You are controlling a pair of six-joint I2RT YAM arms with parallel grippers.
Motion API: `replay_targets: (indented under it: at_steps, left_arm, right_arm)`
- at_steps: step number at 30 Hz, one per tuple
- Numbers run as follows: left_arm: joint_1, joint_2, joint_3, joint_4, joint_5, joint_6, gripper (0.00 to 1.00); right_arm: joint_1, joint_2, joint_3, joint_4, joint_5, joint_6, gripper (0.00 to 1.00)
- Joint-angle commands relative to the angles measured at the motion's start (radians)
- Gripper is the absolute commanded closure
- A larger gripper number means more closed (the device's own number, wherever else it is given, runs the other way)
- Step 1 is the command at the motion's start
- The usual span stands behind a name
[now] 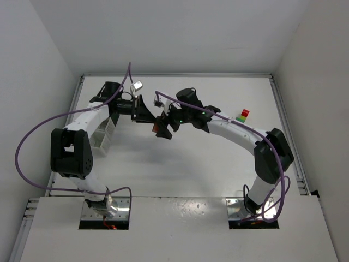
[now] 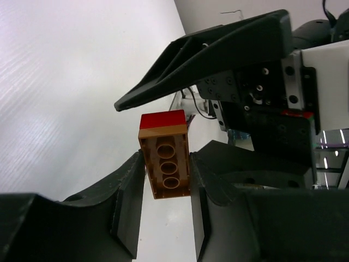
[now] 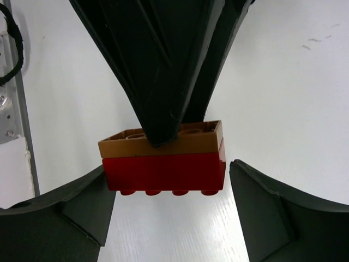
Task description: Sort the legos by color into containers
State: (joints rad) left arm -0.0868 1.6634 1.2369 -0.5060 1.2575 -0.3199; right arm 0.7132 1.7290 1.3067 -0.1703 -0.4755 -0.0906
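Note:
A brown lego (image 2: pixel 166 169) with a red lego (image 2: pixel 162 120) stuck on it hangs above the table at mid-back (image 1: pixel 157 129). My left gripper (image 2: pixel 166 161) is shut on the brown brick, one finger on each long side. In the right wrist view the red lego (image 3: pixel 163 172) sits under the brown one (image 3: pixel 180 143), between the fingers of my right gripper (image 3: pixel 168 170). That gripper is open, with a gap on the right side. Both grippers meet over the table (image 1: pixel 146 113) (image 1: pixel 164 131). White translucent containers (image 1: pixel 102 137) stand at the left, partly under the left arm.
A small stack of red, yellow and green legos (image 1: pixel 243 115) stands at the back right of the table. Purple cables loop over both arms. A metal rail (image 1: pixel 283 125) runs along the table's right edge.

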Motion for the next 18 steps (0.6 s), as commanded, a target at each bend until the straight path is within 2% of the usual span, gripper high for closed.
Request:
replay_targets:
  at_steps: [1,3,4,5,10,18]
  left_arm:
    - [0.015,-0.021,0.006,0.029,0.077,-0.002,0.91]
    - [0.015,-0.021,0.006,0.029,0.077,-0.002,0.91]
    - [0.015,-0.021,0.006,0.029,0.068,-0.002,0.93]
    - [0.015,-0.021,0.006,0.029,0.068,-0.002,0.93]
    - [0.015,-0.021,0.006,0.029,0.068,-0.002,0.93]
    - [0.015,-0.021,-0.013,0.029,0.059,-0.002,0.93]
  right_arm:
    - [-0.008,-0.023,-0.004,0.006,-0.012,-0.014,0.19]
    - [-0.008,-0.023,-0.004,0.006,-0.026,-0.024,0.25]
    - [-0.008,-0.023,-0.004,0.006,-0.04,-0.024,0.36]
    - [-0.008,-0.023,-0.004,0.006,-0.04,-0.024,0.38]
    - [-0.008,-0.023,-0.004,0.006,-0.04,-0.024,0.29]
    - [-0.008,-0.023,0.005,0.015,-0.04,-0.035,0.26]
